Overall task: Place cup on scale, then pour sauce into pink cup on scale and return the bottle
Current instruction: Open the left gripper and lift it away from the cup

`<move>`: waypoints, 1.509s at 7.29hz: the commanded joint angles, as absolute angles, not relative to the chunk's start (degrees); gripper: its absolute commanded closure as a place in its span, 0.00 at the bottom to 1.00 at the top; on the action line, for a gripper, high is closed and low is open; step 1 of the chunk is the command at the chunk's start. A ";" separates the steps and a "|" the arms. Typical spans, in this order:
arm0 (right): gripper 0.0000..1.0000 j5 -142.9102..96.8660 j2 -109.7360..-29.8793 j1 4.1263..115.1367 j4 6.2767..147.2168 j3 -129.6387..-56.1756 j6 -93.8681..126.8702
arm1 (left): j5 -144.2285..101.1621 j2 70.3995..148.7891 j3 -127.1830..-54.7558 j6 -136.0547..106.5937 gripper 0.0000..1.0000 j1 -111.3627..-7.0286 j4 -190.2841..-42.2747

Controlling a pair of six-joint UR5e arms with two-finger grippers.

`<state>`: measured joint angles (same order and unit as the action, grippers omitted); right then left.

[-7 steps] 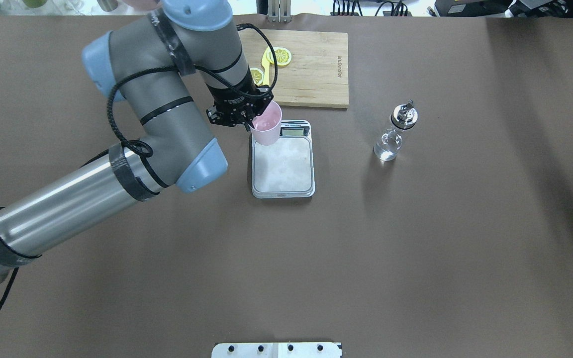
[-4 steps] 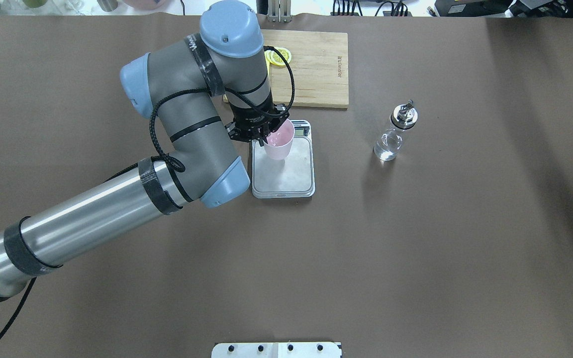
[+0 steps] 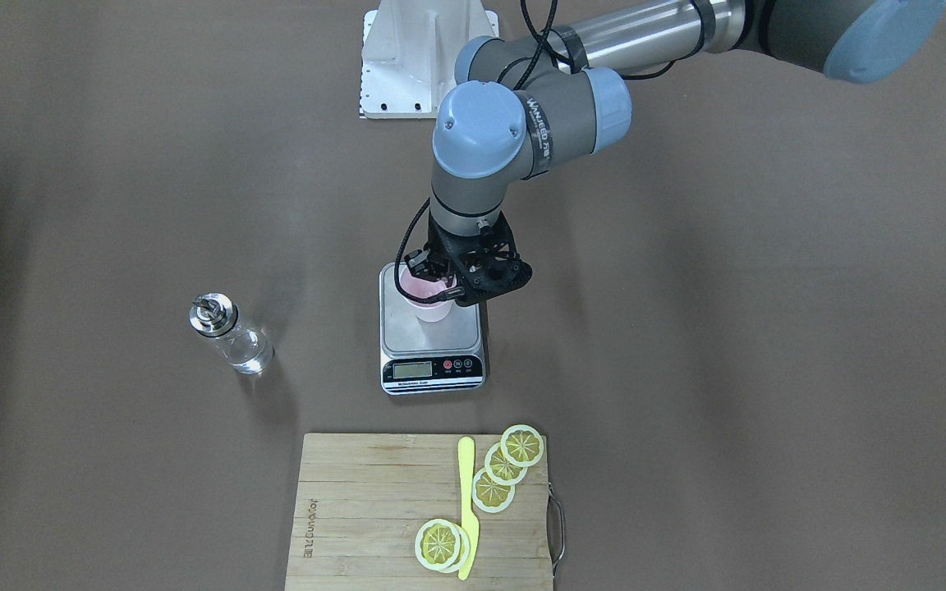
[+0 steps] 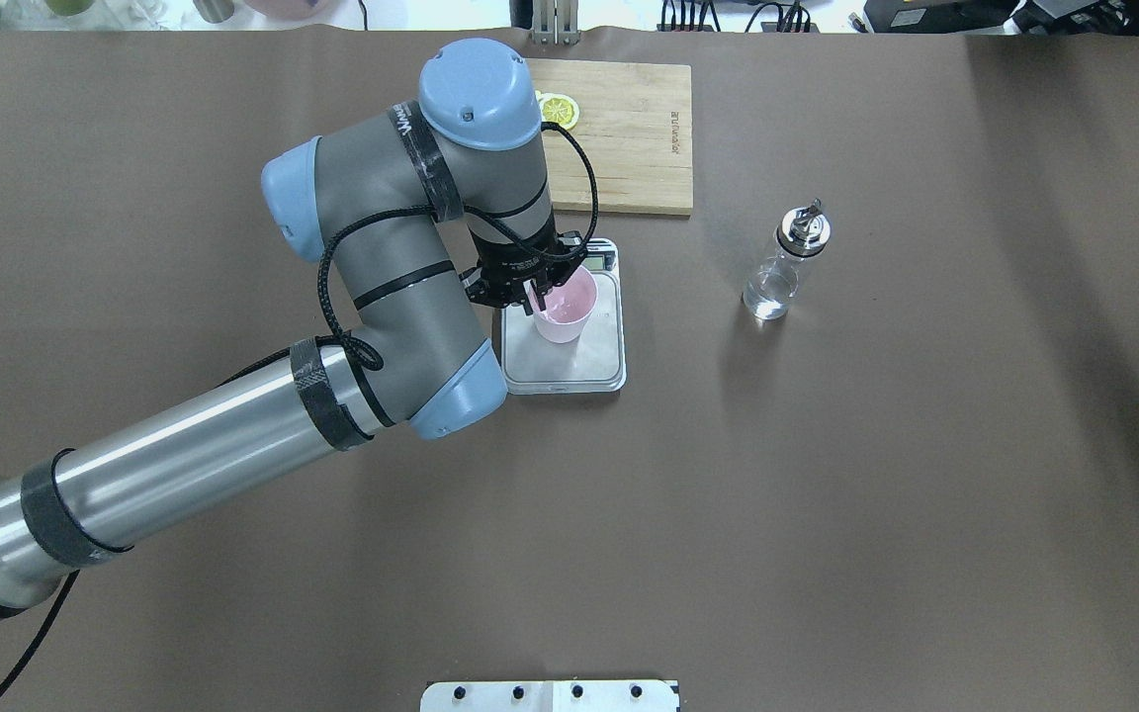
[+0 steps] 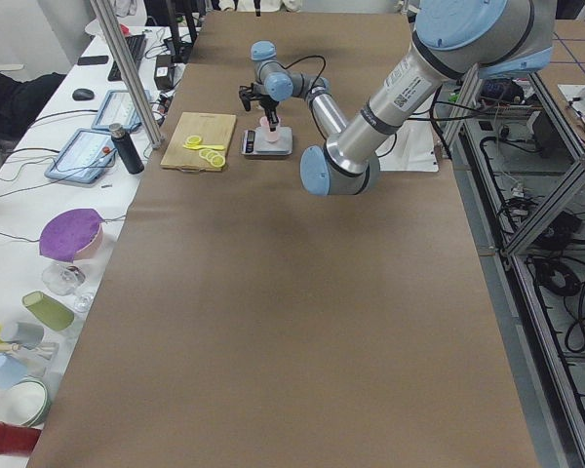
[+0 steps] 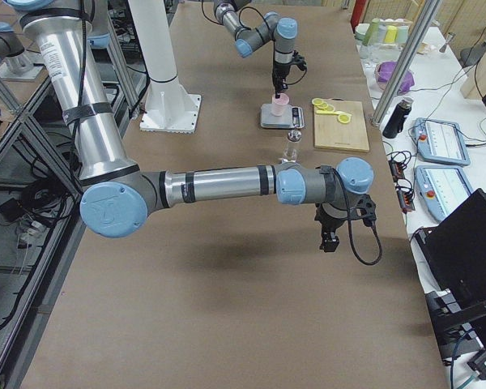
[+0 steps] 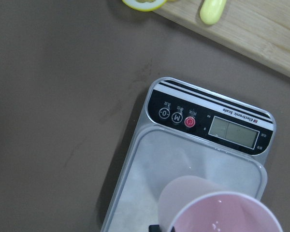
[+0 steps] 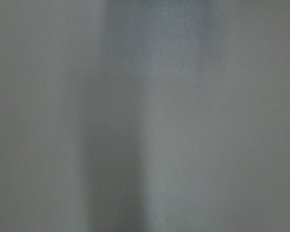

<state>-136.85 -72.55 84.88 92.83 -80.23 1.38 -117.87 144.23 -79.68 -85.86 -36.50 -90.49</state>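
The pale pink cup (image 4: 567, 314) is over the steel platform of the scale (image 4: 579, 368), near its middle; whether it rests on the platform I cannot tell. My left gripper (image 4: 536, 295) is shut on the cup's rim from above. The left wrist view shows the cup (image 7: 222, 212) below the scale's black panel (image 7: 208, 123). The clear glass bottle (image 4: 777, 279) with a metal spout stands upright to the right of the scale, with clear sauce inside. My right gripper (image 6: 329, 241) shows clearly only in the exterior right view, far from these things; I cannot tell if it is open.
A wooden cutting board (image 4: 629, 138) lies just beyond the scale, with lemon slices (image 3: 506, 468) and a yellow knife (image 3: 466, 501) on it. The robot's white base plate (image 3: 428, 57) is at the near table edge. The right wrist view is a grey blur.
My left gripper has carried the cup from the scale's far left corner to over the middle of the platform, toward the robot and slightly right. The bottle has not moved.
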 commanded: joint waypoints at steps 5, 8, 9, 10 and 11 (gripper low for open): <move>0.00 -131.42 -64.19 80.63 103.74 -95.05 4.11 | -118.91 129.48 -99.71 -76.00 0.02 -46.03 -84.35; 0.00 -130.00 -65.73 71.22 100.84 -109.38 18.79 | -119.00 124.38 -106.78 -63.66 0.02 -52.63 -76.38; 0.00 -127.38 -68.70 68.49 95.94 -113.43 22.55 | -119.00 122.89 -107.05 -60.94 0.02 -54.04 -76.38; 0.00 -121.87 -69.60 63.25 92.76 -117.64 34.60 | -119.09 120.96 -107.57 -58.91 0.02 -54.84 -76.38; 0.00 -116.68 -72.39 58.06 92.12 -123.78 39.94 | -119.09 119.63 -107.75 -57.06 0.02 -54.93 -76.46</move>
<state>-122.96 -69.48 64.40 94.41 -116.80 31.02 -119.06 121.60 -107.31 -59.68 -54.32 -76.46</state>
